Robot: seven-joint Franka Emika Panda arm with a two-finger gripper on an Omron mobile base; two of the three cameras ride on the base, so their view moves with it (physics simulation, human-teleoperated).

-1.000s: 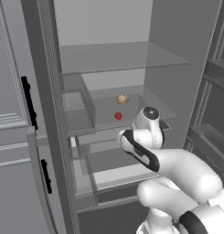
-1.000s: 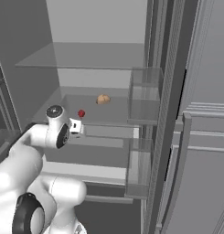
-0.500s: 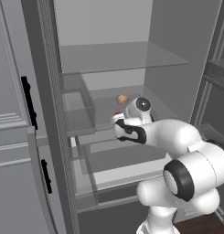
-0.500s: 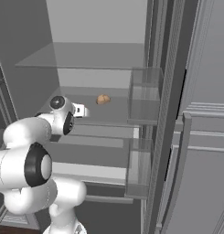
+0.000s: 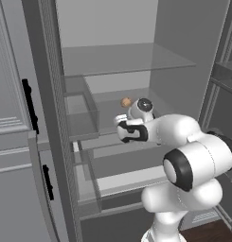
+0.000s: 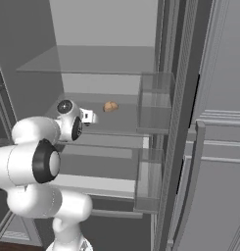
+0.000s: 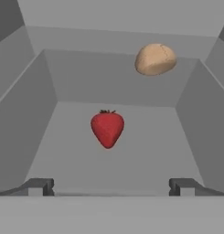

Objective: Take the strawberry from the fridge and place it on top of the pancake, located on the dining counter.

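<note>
Strawberry (image 7: 107, 129): smooth, matt red skin. Tan lump (image 7: 155, 59) near shelf's back edge: matt, slightly cracked. Fridge (image 5: 183, 75) walls matt grey; shelves (image 5: 122, 57) clear, glassy.

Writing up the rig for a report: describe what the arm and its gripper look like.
The arm is glossy white, built of rounded tubular segments with black rings at the joints and a round dark cap on the wrist. The gripper has two small dark grey, blocky finger tips. No cables are visible.
</note>
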